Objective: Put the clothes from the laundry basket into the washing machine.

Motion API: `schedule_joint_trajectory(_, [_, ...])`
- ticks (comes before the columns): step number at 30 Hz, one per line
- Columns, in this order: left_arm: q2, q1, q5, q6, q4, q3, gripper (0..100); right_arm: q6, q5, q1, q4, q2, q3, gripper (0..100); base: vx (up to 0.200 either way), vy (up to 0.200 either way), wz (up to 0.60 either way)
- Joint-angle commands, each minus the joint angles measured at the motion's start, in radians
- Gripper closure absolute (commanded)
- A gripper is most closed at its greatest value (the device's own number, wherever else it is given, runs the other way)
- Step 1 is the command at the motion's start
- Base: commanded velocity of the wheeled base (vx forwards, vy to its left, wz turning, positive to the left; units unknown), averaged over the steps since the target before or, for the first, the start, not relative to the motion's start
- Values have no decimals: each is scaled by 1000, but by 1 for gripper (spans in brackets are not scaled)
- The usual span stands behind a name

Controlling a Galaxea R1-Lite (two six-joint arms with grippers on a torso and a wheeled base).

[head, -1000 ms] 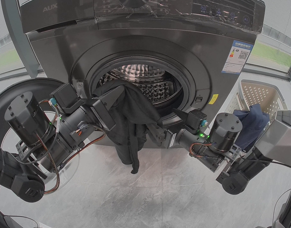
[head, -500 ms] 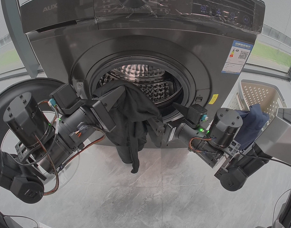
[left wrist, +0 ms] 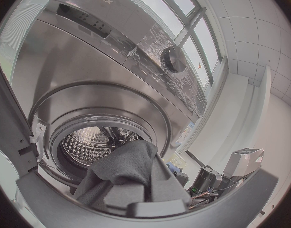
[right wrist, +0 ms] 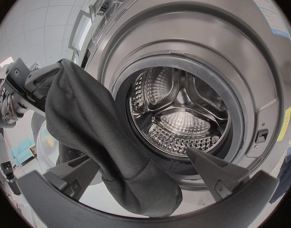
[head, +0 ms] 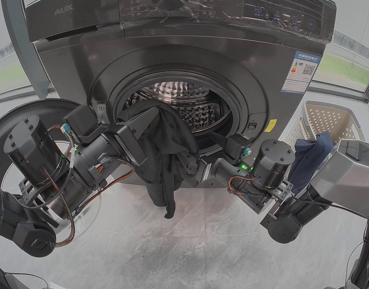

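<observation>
A dark grey garment (head: 168, 149) hangs in front of the washing machine's open drum (head: 180, 101), its lower end dangling toward the floor. My left gripper (head: 150, 117) is shut on the garment's top edge at the left rim of the opening; the cloth (left wrist: 126, 171) bunches over that gripper (left wrist: 145, 200). My right gripper (head: 196, 147) is open at the garment's right side, below the drum's lip. In the right wrist view the garment (right wrist: 98, 124) drapes between the spread fingers of the right gripper (right wrist: 132, 162). A blue garment (head: 313, 157) lies in the white laundry basket (head: 333, 121) at the right.
The round door (head: 32, 113) stands swung open at the left, behind my left arm. The steel drum (right wrist: 180, 117) holds no clothes where I can see into it. The grey tiled floor (head: 184, 237) in front is bare.
My right arm has moved slightly left, bringing its open gripper against the hanging garment's right side. The left gripper has kept its hold and place.
</observation>
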Motion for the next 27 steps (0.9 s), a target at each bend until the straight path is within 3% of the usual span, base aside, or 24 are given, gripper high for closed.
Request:
schedule_joint_trajectory(1, [5, 4, 0, -1, 0, -6, 100, -2, 0, 1, 1, 5, 2, 0, 0, 0, 0])
schedule_joint_trajectory(12, [2, 2, 2, -1, 1, 1, 100, -2, -5, -24, 1, -7, -15, 0, 0, 0, 0])
schedule_joint_trajectory(13, [2, 2, 2, -1, 1, 1, 100, -2, -5, -24, 0, -10, -15, 100, 0, 0, 0])
schedule_joint_trajectory(18, [2, 2, 2, -1, 7, 7, 100, -2, -3, -12, 0, -50, -6, 100, 0, 0, 0])
schedule_joint_trajectory(27, [-4, -16, -1, 1, 10, 24, 100, 3, 24, 1, -14, -239, 196, 100, 0, 0, 0])
